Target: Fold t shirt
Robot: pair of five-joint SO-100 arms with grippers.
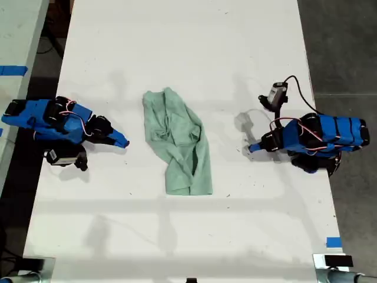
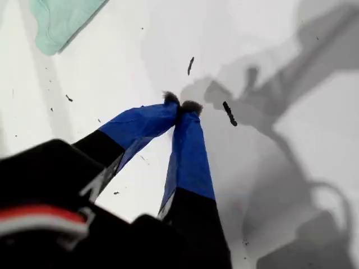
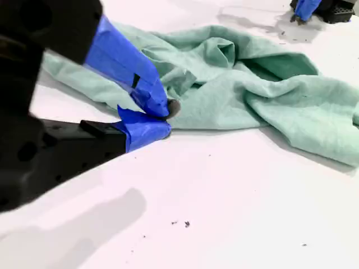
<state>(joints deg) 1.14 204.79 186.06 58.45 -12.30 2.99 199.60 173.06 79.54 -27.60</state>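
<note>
The t shirt (image 1: 177,141) is a pale mint-green rumpled strip lying lengthwise in the middle of the white table (image 1: 188,47). My second gripper (image 1: 125,142), on the exterior view's left, is shut, and its blue-taped tips rest on the table just short of the shirt's edge. In its wrist view the shut second gripper (image 3: 162,116) sits right in front of the folds of the t shirt (image 3: 252,84). My first gripper (image 1: 251,147), on the exterior view's right, is shut and farther from the cloth. The first wrist view shows the first gripper (image 2: 180,106) holding nothing, with one corner of the t shirt (image 2: 61,19) ahead.
A camera with a black cable (image 1: 277,94) sticks up from the first arm. Blue tape (image 1: 333,242) marks the table near the exterior view's lower right. Another table with blue tape (image 1: 13,71) borders the exterior view's left; dark floor lies beyond both long edges.
</note>
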